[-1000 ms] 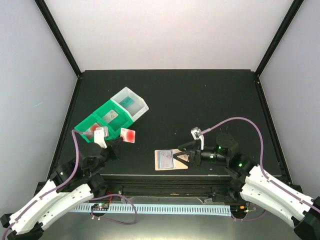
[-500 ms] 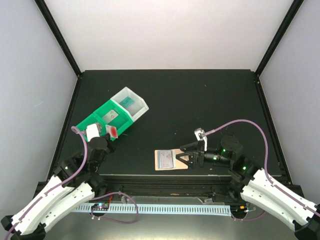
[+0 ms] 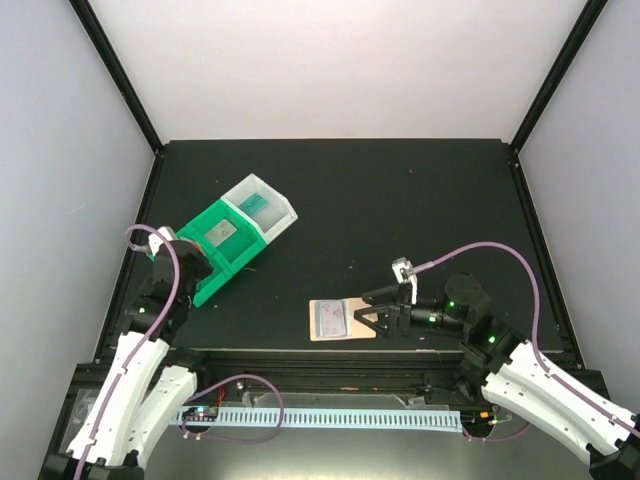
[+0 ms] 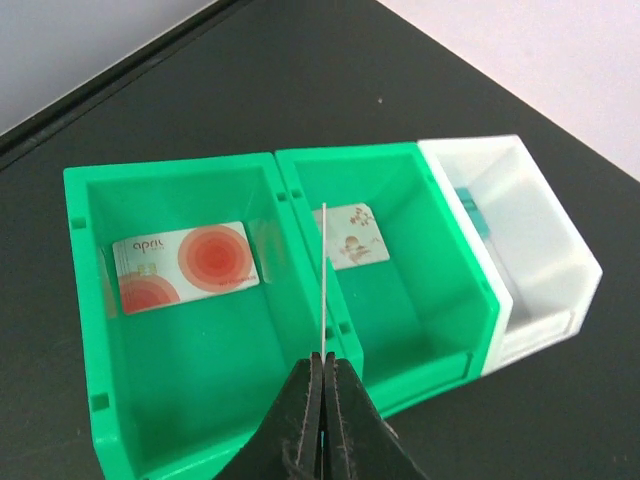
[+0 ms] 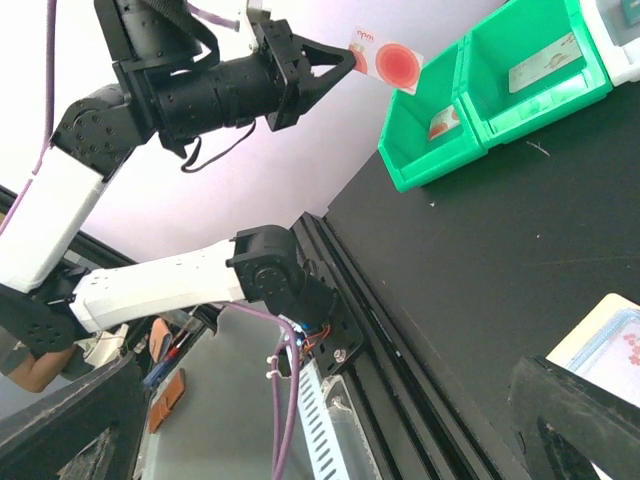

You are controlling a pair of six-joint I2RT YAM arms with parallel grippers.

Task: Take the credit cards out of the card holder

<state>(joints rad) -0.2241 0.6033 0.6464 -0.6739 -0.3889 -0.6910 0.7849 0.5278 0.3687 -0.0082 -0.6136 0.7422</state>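
Red marked the credit card [image 5: 388,60] clenched edge-on in the left pincer [image 4: 322,375], right above the divider between two green bin [image 4: 170,168] compartments. It wanted nudging squarely over one compartment before release. The card holder [image 3: 325,320] lay open on the tabletop [image 3: 400,200], the right pincer [image 3: 358,319] spread wide at its edge.

The green bins [image 4: 200,350] are smooth, glossy plastic; the white bin [image 4: 545,260] at their two o'clock is milky, translucent. The red-ringed credit card [image 4: 185,265] looks smooth, the table [image 3: 400,200] matt black.
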